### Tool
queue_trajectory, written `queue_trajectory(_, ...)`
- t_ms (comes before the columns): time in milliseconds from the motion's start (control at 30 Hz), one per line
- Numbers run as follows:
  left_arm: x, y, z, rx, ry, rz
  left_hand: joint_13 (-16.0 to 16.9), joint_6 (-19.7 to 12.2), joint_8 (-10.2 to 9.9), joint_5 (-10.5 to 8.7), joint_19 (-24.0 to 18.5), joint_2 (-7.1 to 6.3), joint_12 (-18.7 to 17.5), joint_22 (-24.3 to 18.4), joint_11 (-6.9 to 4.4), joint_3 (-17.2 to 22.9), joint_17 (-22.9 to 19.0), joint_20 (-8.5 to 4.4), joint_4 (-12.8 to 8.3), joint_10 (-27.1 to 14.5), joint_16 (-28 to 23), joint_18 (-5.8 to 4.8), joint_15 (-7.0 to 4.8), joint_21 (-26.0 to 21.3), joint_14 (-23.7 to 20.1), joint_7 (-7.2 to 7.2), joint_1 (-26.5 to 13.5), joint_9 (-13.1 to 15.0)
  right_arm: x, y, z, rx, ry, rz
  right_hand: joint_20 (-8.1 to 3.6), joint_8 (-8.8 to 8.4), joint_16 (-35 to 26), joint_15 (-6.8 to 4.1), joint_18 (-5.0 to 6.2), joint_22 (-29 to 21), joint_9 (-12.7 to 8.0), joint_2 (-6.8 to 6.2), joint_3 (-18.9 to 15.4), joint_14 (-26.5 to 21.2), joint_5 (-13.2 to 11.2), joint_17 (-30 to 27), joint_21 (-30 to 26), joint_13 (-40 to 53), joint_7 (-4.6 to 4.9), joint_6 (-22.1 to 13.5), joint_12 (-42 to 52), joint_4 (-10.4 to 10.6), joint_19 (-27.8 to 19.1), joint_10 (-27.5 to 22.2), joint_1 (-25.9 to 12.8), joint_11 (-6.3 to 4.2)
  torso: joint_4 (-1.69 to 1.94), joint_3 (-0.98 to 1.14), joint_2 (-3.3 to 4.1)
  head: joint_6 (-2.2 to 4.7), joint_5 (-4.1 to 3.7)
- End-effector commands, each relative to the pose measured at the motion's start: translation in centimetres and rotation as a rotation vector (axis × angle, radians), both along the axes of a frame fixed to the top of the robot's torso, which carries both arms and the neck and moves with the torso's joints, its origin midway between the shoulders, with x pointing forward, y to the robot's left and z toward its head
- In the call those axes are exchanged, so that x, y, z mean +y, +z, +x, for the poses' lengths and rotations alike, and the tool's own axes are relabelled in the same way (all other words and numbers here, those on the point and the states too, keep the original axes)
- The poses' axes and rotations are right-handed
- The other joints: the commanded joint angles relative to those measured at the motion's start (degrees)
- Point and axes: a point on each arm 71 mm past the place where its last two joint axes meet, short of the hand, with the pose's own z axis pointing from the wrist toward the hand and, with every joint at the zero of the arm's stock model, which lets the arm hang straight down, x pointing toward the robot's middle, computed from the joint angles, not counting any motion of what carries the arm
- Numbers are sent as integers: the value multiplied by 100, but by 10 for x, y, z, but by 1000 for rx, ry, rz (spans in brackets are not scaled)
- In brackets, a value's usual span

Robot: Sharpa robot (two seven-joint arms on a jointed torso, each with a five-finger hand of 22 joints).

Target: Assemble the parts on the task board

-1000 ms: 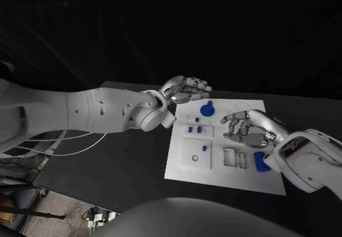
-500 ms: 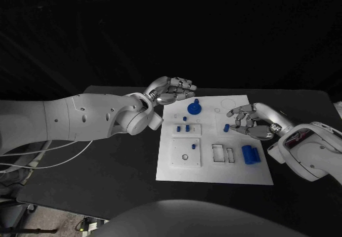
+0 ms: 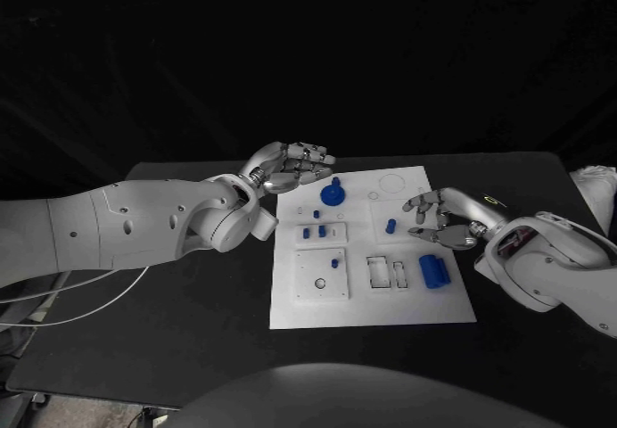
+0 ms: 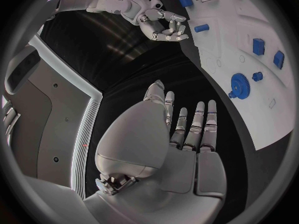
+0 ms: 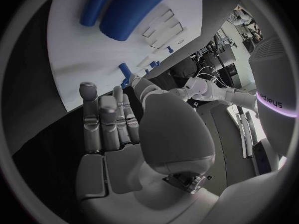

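The white task board (image 3: 373, 299) lies mid-table. On it are a blue gear (image 3: 332, 193), two small blue pegs (image 3: 314, 232) in a plate, a short blue piece (image 3: 390, 226), a tiny blue stud (image 3: 334, 264) and a large blue block (image 3: 435, 271). My left hand (image 3: 291, 165) hovers off the board's far left corner, fingers loosely bent, holding nothing. My right hand (image 3: 441, 220) hangs over the board's right side beside the short piece, fingers apart and empty. The left wrist view shows my left hand (image 4: 187, 134), the gear (image 4: 238, 82) and my right hand (image 4: 159, 25). The block (image 5: 131, 10) lies nearer than my right hand (image 5: 118, 124).
Rectangular slots (image 3: 386, 272) sit left of the block. A round hole (image 3: 319, 284) is in the near left plate. A pale object (image 3: 596, 187) lies at the table's right edge. Cables (image 3: 78, 290) hang off the left side.
The camera has shifted. My right hand has drawn back toward the board's right edge, uncovering the short blue piece and the block. My left hand keeps its place by the far left corner.
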Motion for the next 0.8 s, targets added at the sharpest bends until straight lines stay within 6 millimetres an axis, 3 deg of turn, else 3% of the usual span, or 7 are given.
queue_trajectory(33,-2,1,-1,-9,-15,-14,-1,9,5,8,8,9,34,-9,29,-34,-1,9,-4,22,23,-72,7,21,26,43,38,-3,2,-6,2,-7,7,-66,56,-15,10,22,76,299,-15,22,-25,-43,63,-9,-52,15,46,22,29,-27,-5,-87,73,8,2,-2,3,1,-51)
queue_trajectory(333,-2,0,-1,-6,-16,-14,-1,9,5,8,8,9,34,-9,29,-34,-1,9,-4,22,23,-72,7,21,26,43,38,-3,12,-21,8,17,16,-72,81,3,18,54,81,298,-49,19,-54,-80,108,-35,-109,-8,148,84,-18,-5,-21,-300,55,57,7,1,4,1,-91)
queue_trajectory(800,-3,-1,-1,-1,-20,-14,0,13,7,17,10,14,43,-11,32,-35,-2,9,-4,27,30,-71,0,25,26,42,56,-2,29,-28,12,45,40,-50,102,13,69,73,74,314,-70,62,-44,-49,103,2,-73,-43,205,115,2,0,19,-236,82,55,5,-3,2,1,-129)
